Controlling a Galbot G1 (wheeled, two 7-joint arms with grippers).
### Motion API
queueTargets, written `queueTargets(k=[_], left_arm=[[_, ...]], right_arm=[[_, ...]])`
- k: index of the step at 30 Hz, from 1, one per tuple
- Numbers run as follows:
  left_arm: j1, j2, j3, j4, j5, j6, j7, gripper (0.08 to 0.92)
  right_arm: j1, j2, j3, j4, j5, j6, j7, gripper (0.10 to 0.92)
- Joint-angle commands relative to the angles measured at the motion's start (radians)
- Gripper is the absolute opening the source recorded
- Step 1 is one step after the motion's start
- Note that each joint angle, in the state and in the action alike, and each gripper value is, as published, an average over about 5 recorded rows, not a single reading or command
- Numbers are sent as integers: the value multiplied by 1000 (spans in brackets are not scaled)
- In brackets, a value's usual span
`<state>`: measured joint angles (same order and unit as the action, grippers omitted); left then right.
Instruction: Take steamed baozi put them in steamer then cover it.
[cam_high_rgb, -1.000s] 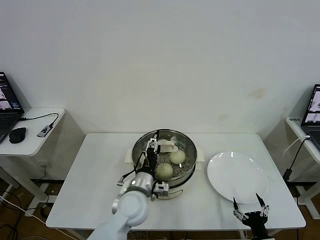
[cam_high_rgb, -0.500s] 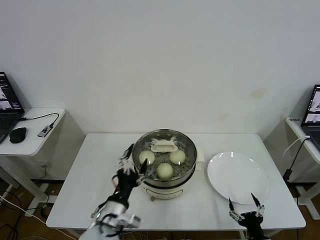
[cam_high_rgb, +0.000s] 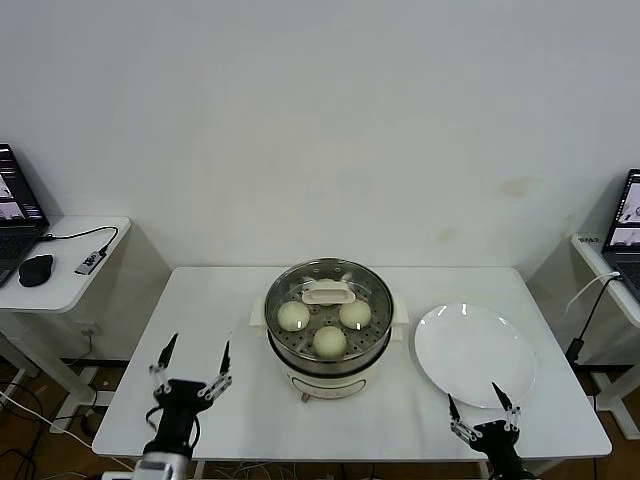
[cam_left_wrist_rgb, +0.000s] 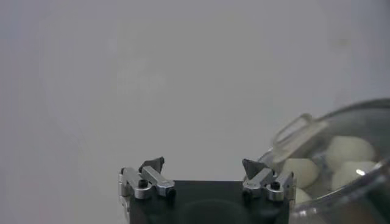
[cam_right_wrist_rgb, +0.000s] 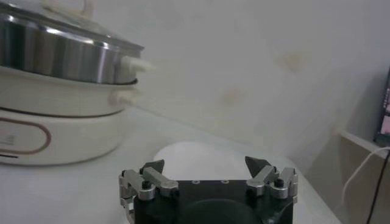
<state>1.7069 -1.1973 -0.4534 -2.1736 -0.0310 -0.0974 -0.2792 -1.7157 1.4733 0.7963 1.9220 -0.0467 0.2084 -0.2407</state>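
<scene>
A: Head view status: the steamer (cam_high_rgb: 329, 325) stands at the table (cam_high_rgb: 200, 300) centre with the cover (cam_high_rgb: 328, 293) seated on it. Three steamed baozi (cam_high_rgb: 330, 341) show through the glass; a fourth cannot be confirmed. The plate (cam_high_rgb: 474, 355) beside the steamer is bare.

B: Remaining steps?

A: By this evidence, none; loading and covering appear complete.

B: Arm pose?

A: The left gripper (cam_high_rgb: 190, 372) hangs near the table's front edge, well clear of the steamer, fingers spread, holding nothing. The right gripper (cam_high_rgb: 481, 412) sits at the front edge in front of the plate, fingers likewise spread and empty.
</scene>
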Motion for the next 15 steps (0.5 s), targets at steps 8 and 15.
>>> queueTargets(k=[8, 15], left_arm=[[96, -41, -82, 192, -306, -202, 61, 823], [108, -31, -86, 208, -257, -226, 103, 823]], right_arm=[[-62, -76, -67, 37, 114, -6, 31, 823], [-71, -68, -80, 43, 108, 2, 24, 823]])
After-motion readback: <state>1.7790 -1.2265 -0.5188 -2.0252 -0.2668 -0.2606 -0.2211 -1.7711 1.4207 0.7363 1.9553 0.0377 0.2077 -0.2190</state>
